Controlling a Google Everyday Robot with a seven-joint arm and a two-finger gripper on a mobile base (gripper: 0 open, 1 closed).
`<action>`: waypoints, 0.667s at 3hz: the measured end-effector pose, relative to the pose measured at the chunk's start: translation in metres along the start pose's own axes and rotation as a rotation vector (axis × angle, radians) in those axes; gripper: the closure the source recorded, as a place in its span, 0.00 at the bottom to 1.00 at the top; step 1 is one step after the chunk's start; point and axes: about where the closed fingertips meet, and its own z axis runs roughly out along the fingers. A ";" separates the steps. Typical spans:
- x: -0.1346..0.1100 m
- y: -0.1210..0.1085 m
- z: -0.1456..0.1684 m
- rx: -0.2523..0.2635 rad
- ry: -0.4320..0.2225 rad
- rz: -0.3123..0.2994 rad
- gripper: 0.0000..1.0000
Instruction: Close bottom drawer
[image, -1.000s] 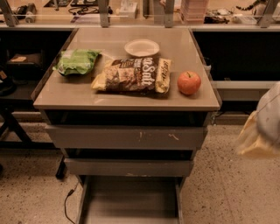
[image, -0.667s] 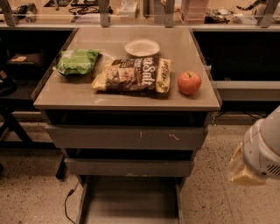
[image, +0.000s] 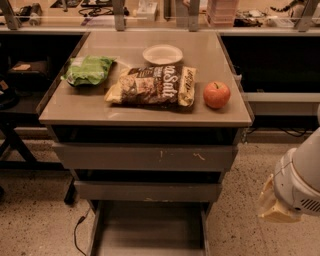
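Whether the hand (image: 274, 204) is open or closed cannot be told; it is seen low at the right, apart from the bottom drawer (image: 150, 233), pulled out beneath the bench (image: 210, 52).

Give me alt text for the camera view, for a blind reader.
The bottom drawer of a grey cart stands pulled out toward the camera; the robot's gripper hangs low at the right edge, apart from the cart. On the cart top lie a green bag, a white bowl, a snack bag and an apple.
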 end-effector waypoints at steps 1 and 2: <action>-0.001 0.022 0.061 -0.091 -0.037 0.044 1.00; 0.008 0.060 0.179 -0.224 -0.057 0.104 1.00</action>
